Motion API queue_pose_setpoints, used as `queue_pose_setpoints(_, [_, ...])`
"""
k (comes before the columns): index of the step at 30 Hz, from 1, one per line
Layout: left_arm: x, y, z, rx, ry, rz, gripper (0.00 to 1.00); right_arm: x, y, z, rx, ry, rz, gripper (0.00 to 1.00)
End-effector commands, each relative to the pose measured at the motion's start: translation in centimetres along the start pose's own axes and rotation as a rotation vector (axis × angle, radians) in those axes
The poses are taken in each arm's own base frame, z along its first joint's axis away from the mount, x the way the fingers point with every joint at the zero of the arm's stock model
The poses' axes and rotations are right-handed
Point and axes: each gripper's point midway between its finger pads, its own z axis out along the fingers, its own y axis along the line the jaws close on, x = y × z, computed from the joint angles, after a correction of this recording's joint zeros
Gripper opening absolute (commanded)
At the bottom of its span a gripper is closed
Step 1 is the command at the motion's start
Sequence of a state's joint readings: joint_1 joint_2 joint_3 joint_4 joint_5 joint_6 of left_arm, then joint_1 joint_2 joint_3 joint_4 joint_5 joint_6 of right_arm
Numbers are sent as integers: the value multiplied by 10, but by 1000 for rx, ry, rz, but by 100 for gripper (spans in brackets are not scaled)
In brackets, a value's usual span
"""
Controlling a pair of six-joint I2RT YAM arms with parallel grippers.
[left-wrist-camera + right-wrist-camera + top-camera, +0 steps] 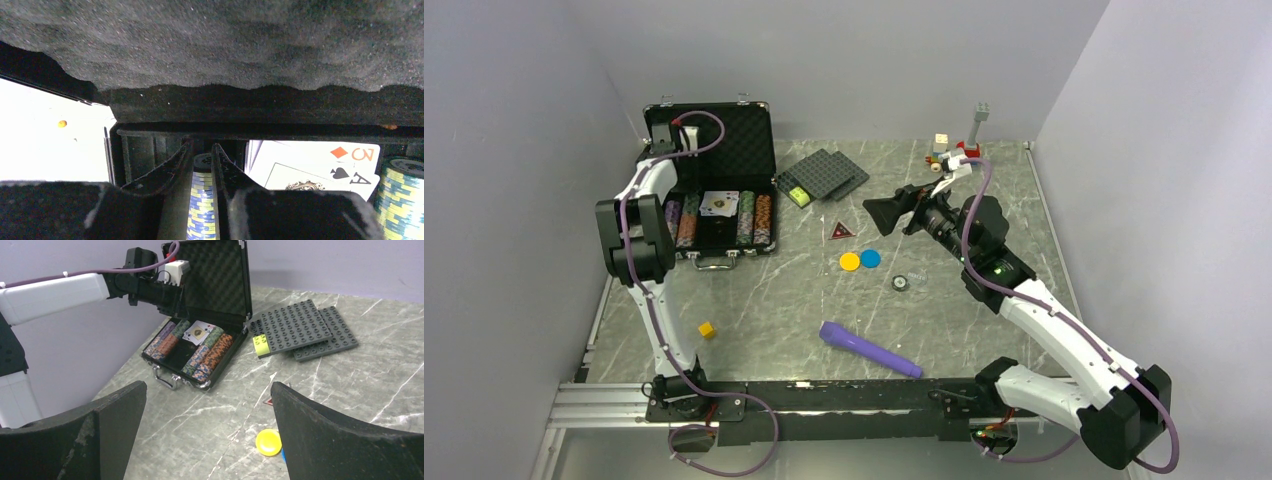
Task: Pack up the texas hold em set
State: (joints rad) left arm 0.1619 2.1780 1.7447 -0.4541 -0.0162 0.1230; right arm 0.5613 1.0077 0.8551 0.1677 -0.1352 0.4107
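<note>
**Left fingers just above a chip stack in the case, right gripper wide and empty**

Far left: the case sits open at the back left of the table, lid upright with its foam facing forward. My left gripper reaches down into the case's left end. Its jaws are narrowed to a slim gap just above a blue-and-yellow chip stack standing in its slot. Playing cards lie face up in the middle of the tray, with an ace of spades and a red three showing. More chip stacks fill the slots on both sides of them.

A small yellow cube lies on the table in front of the case. The grey studded plates overlap just right of the case. The dark red triangle lies loose near centre. In front of it the yellow disc and blue disc are side by side, touching. A purple cylinder lies nearer my bases.

On the right, my right gripper hangs above the table near the discs. Its jaws are spread fully and hold nothing.
</note>
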Motion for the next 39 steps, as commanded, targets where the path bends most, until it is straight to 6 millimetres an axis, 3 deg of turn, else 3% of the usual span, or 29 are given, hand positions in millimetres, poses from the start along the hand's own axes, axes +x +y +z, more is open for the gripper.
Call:
queue_pose_setpoints(1, [40,-6,-16,3,147,17,27,-11,-1,-5,13,-36,-19,100])
queue_pose_setpoints(5, [7,-10,-49,-14,40,37,41,-7,-11,-7,70,-4,-44,100])
queue_pose_setpoints(8, [-17,-12,-80,-37,-46,47,58,-8,-18,-12,119,27,-74,100])
queue_pose_setpoints(11, [-29,-13,-109,-55,-105,43,72,-1,-33,-21,207,82,-99,100])
queue_pose_setpoints(15, [-33,-12,-149,-98,-166,32,82,10,-48,-32,290,155,-124,100])
queue_pose_setpoints(18, [-21,-21,-175,-75,-186,20,88,25,-59,-36,332,223,-134,100])
queue_pose_setpoints(21, [-3,-52,-199,23,-214,31,91,43,-70,-39,370,294,-143,100])
queue_pose_setpoints(26, [28,-140,-244,251,-255,170,91,77,-85,-40,402,412,-164,100])
queue_pose_setpoints(29, [64,-178,-256,412,-211,213,91,102,-100,-49,473,519,-168,98])
queue_pose_setpoints(34, [97,-197,-268,492,-217,246,91,147,-109,-70,533,650,-125,96])
queue_pose_setpoints(39, [91,-191,-284,467,-279,247,91,185,-116,-79,616,746,-86,93])
